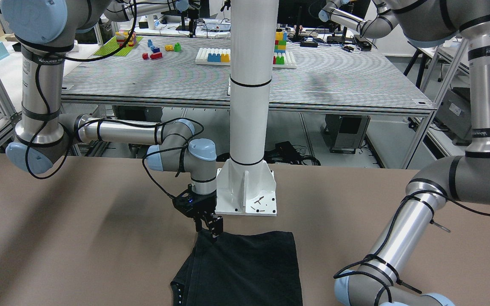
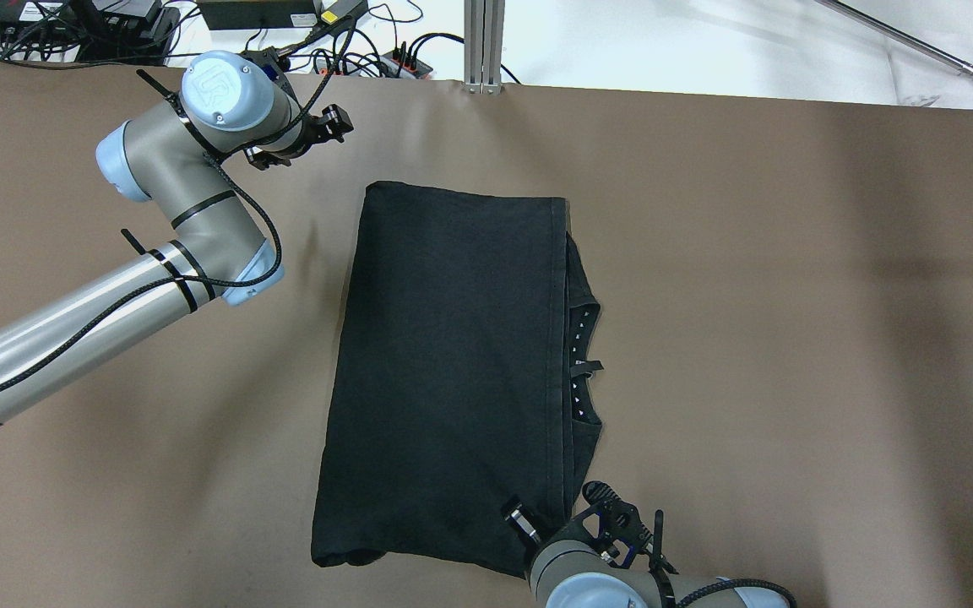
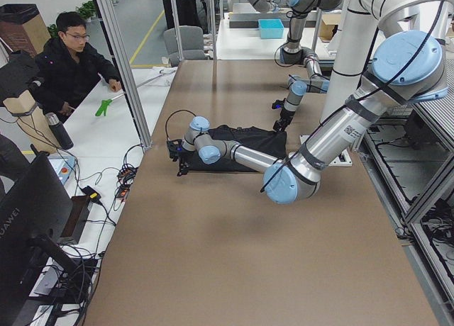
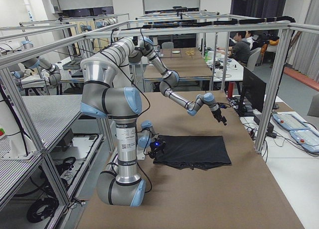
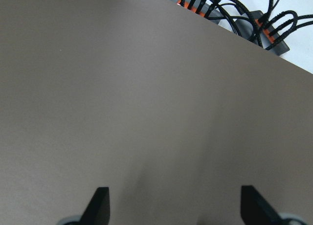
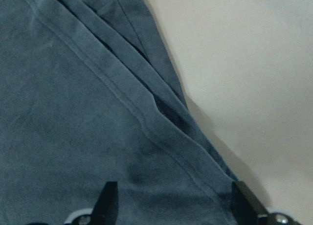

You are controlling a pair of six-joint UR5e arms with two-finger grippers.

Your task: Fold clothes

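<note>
A black garment lies folded flat on the brown table, with its neckline and layered hems along its right edge. It also shows in the front-facing view. My right gripper is open at the garment's near right corner, its fingers just above the cloth. The right wrist view shows the fingertips wide apart over the layered hem, with nothing held. My left gripper is open and empty over bare table, beyond the garment's far left corner. Its fingertips stand wide apart.
A white pillar base stands on the table just behind the garment on the robot's side. Cables and a power strip lie past the far table edge. An operator sits beyond that edge.
</note>
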